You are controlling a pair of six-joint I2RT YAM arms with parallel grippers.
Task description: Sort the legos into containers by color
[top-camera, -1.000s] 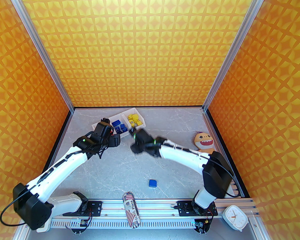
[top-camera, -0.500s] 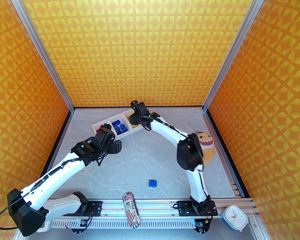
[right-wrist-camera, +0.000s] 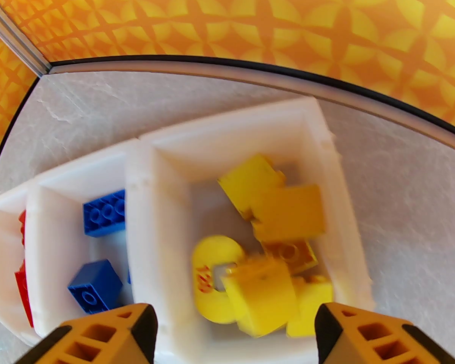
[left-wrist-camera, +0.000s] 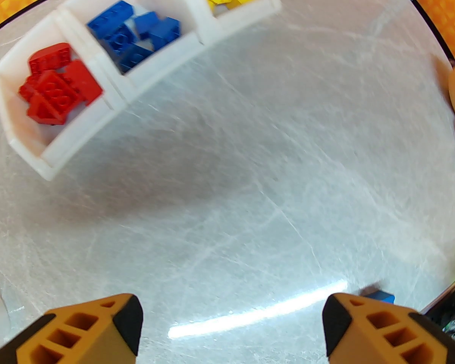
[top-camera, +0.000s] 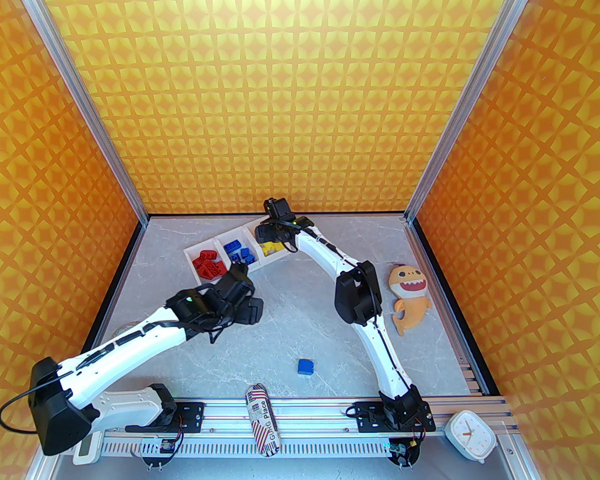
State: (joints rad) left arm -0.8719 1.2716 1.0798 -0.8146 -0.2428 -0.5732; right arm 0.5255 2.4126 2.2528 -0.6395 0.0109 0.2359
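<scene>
I held my right gripper (right-wrist-camera: 235, 319), jaws apart, over the end container (right-wrist-camera: 227, 137) so the yellow lego (right-wrist-camera: 258, 298) lay among yellows; my left gripper (left-wrist-camera: 231, 319) was apart, empty.

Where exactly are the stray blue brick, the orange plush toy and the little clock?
stray blue brick (top-camera: 305, 366), top view, middle of its top face.
orange plush toy (top-camera: 410, 284), top view, on its toothy mouth.
little clock (top-camera: 469, 434), top view, centre of its dial.

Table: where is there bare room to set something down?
Free: the middle of the table, between the containers, plush monster and loose blue lego; also the far right corner. Crowded: around the containers, right claw above.
</scene>
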